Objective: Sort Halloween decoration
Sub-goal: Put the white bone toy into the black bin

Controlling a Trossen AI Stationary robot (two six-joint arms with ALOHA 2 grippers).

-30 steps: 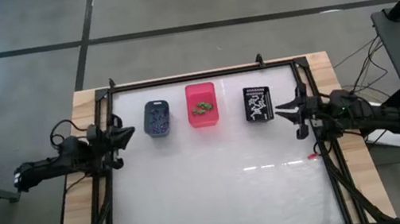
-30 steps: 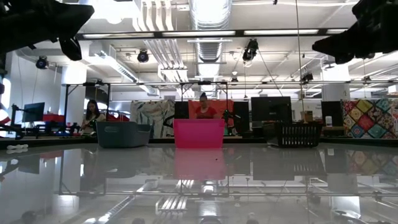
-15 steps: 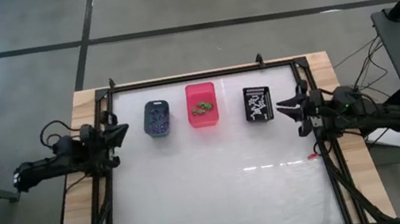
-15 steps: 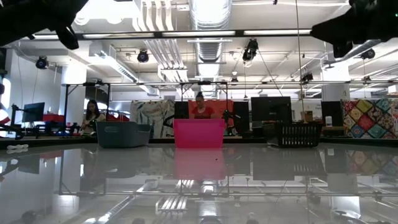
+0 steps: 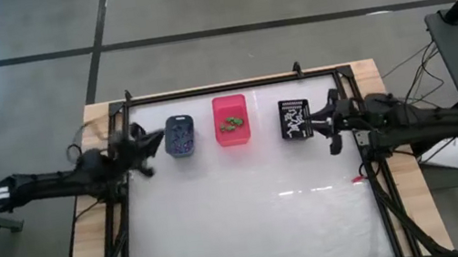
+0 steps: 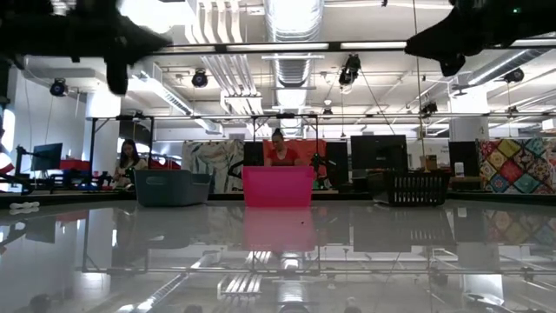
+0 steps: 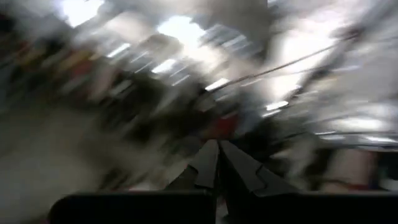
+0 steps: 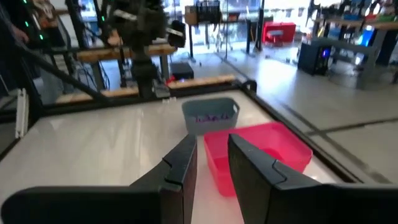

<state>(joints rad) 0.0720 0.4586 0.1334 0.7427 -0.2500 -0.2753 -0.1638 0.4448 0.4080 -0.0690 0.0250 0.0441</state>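
Trinkets sit in three bins lined up near the far edge of the worktop (image 5: 254, 226): purple ones (image 5: 180, 137) in the blue-grey bin (image 5: 178, 124), green ones (image 5: 232, 124) in the pink bin (image 5: 228, 105), white ones (image 5: 295, 119) in the black bin (image 5: 294, 105). Bins stand apart from each other, pink in the middle. No loose trinkets visible on the rest of the worktop in the high view.

Left hand (image 5: 155, 140) just beside the blue-grey bin, on its outer side, fingers pressed together, nothing held. Left wrist view is motion-blurred; only the closed fingers (image 7: 217, 163) read clearly.

Right hand (image 5: 324, 125) just beside the black bin, on its outer side. Right wrist view shows its fingers (image 8: 183, 163) with a narrow gap, nothing between them; beyond them the pink bin (image 8: 261, 149), then the blue-grey bin (image 8: 210, 115) w/ purple bits inside, and the left arm (image 8: 140, 25) farther off.

Low view: both arms are dark shapes at the top corners, above the worktop; the three bins in a row at the back. A person in a red top (image 6: 280, 153) stands behind the pink bin, another person (image 6: 129, 161) in the room to one side.
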